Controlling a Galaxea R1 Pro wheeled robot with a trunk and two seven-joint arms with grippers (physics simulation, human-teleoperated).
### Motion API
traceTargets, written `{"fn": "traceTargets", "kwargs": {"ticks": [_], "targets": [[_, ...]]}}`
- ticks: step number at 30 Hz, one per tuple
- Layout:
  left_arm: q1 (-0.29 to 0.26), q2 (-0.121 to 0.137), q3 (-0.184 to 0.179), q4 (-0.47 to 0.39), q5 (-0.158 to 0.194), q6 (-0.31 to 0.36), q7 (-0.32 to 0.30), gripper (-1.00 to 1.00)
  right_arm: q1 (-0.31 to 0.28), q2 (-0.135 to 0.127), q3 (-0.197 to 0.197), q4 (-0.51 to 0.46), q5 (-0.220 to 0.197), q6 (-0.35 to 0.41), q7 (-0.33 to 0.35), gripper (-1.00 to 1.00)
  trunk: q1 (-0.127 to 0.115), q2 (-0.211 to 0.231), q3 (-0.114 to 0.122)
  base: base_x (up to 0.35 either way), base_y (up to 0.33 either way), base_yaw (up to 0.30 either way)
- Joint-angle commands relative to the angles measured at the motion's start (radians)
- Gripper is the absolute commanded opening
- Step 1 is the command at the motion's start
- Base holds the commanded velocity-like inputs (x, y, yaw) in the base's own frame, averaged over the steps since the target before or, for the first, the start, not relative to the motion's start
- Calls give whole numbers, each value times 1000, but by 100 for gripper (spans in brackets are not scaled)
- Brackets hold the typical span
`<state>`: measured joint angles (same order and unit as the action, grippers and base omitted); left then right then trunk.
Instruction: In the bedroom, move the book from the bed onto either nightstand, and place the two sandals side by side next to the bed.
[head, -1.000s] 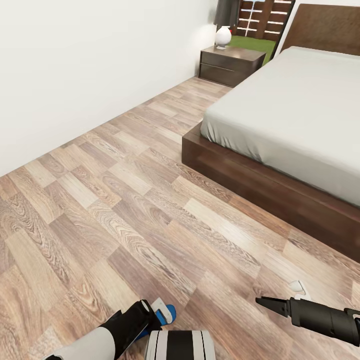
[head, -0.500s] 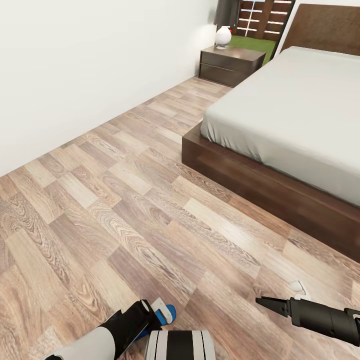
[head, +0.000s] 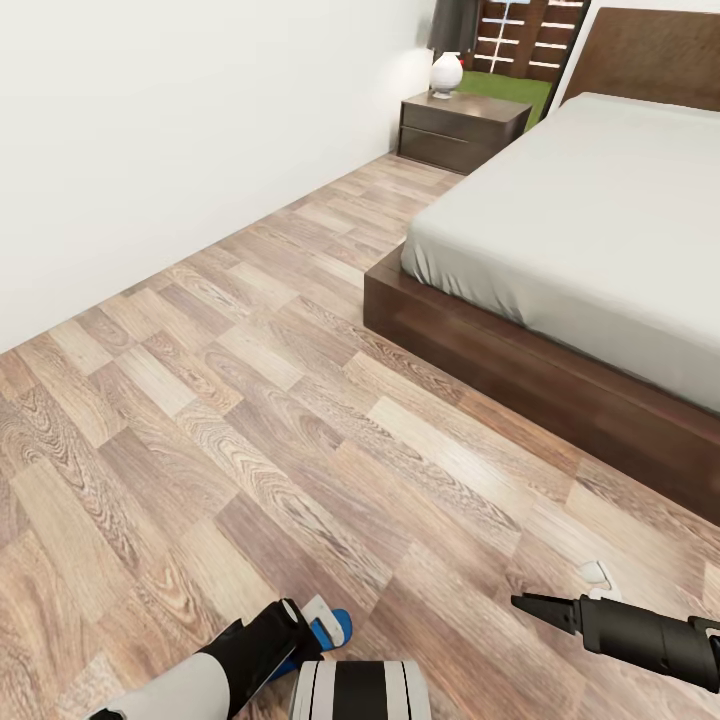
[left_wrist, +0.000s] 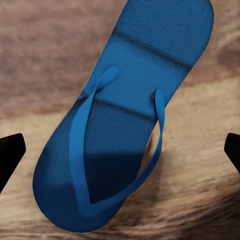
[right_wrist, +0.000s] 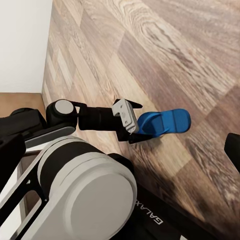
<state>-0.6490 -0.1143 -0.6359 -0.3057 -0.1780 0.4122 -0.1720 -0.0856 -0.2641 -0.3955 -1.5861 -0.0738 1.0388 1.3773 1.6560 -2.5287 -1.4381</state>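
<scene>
One blue sandal (left_wrist: 125, 115) lies flat on the wood floor, strap up, right under my left gripper (left_wrist: 120, 150). That gripper is open, with one black fingertip (left_wrist: 10, 155) on each side of the sandal and well apart from it. The head view has the sandal's (head: 338, 628) tip poking out past the left gripper (head: 322, 618) at the bottom edge. My right gripper (head: 530, 605) hovers open and empty over bare floor, close to the bed's foot end. The bed (head: 600, 230) fills the right side, and a nightstand (head: 462, 128) stands beside its head. The book is out of view.
A white wall (head: 180, 130) runs along the left, leaving a wide strip of plank floor (head: 300, 330) between it and the bed frame (head: 520, 370). A white lamp (head: 446, 72) sits on the nightstand. My own base (right_wrist: 85, 190) is close behind the sandal (right_wrist: 165, 122).
</scene>
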Motion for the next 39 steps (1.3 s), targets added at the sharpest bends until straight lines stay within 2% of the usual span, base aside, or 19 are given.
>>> {"fn": "traceTargets", "kwargs": {"ticks": [1,39], "targets": [[0,0,1,-2,-11,4,-6,100,0,0,0,0,-3,8,1,100,0,0,-1,0,0,0],[-12,6,4,-1,-8,4,7,100,0,-1,0,0,-3,8,1,100,0,0,-1,0,0,0]]}}
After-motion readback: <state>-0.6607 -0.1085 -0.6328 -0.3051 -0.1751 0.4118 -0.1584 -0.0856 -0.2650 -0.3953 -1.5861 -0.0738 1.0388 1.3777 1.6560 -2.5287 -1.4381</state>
